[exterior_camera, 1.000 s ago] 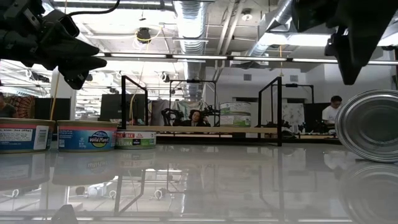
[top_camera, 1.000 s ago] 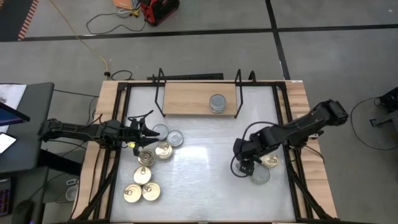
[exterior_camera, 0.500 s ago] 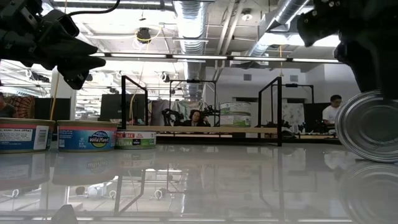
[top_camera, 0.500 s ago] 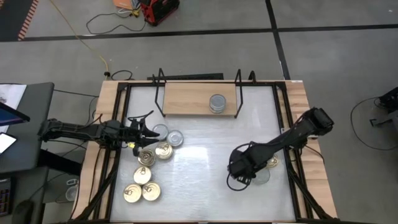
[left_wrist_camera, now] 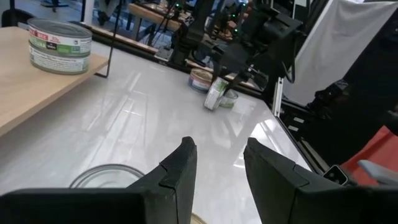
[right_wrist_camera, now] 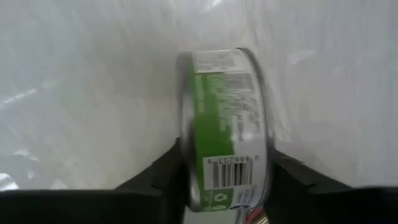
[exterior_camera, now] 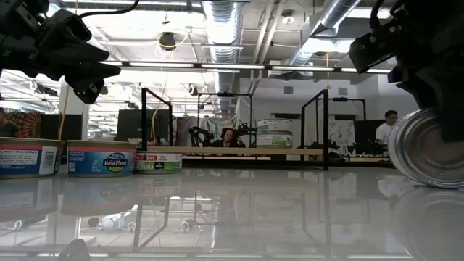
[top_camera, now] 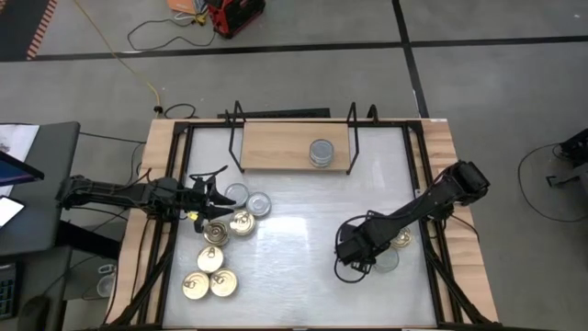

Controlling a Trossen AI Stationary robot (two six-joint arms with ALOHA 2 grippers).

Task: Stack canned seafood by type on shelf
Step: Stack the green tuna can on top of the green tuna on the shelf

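White glossy desk (top_camera: 294, 221) under both arms; right gripper (right_wrist_camera: 225, 177) clamped on green-label tin (right_wrist_camera: 227, 165), tipped on edge, gold-lid tin (top_camera: 401, 239) just beside; left gripper (top_camera: 219, 197) parted, holding nothing, over clustered tins (top_camera: 241, 221); farther back, shelf (top_camera: 276, 147) bearing stacked tins (top_camera: 321, 153).

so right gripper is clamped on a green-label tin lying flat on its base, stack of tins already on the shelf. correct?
Not flat: in the right wrist view the green-label tin stands on its edge between the right gripper fingers. The stack of tins is on the shelf.
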